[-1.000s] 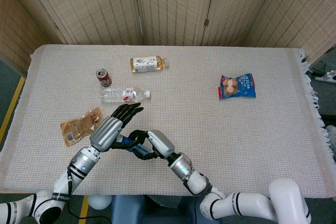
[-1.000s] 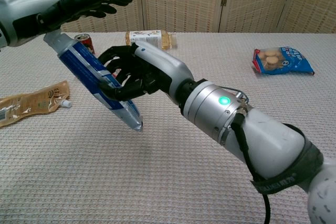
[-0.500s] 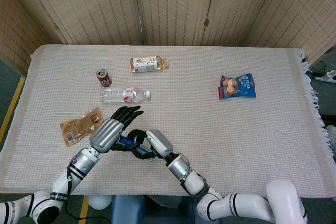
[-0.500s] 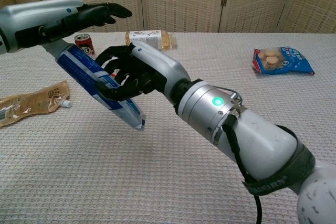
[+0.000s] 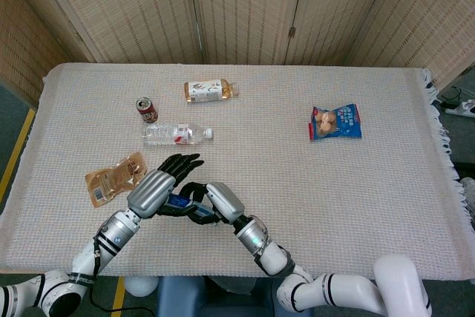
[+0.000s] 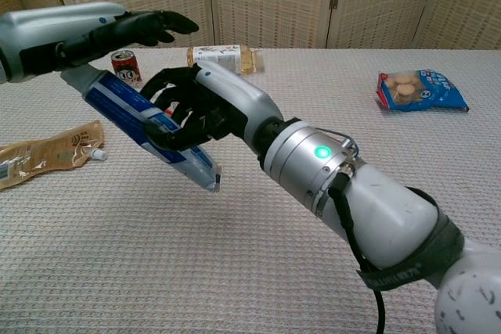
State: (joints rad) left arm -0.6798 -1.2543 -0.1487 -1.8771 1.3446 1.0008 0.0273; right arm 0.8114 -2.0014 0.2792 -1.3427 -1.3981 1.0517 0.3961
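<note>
R hand (image 6: 192,111) wraps its fingers round the blue tube (image 6: 149,131), held tilted above the table's front part, a little left of centre, cap end under the flat, spread-fingered L hand (image 6: 117,29), prob. for steadying.

Table (image 5: 386,206) covered in a woven off-white cloth, fringed at the right edge. Red soda can (image 5: 146,109) upright at left rear. Clear water bottle (image 5: 177,134) on its side just in front of the can. Tea bottle with amber liquid (image 5: 211,90) on its side further back. Tan spouted pouch (image 5: 113,178) flat near the left edge. Blue biscuit packet (image 5: 336,122) flat at right, well apart from the rest. Woven folding screens (image 5: 245,9) behind.
</note>
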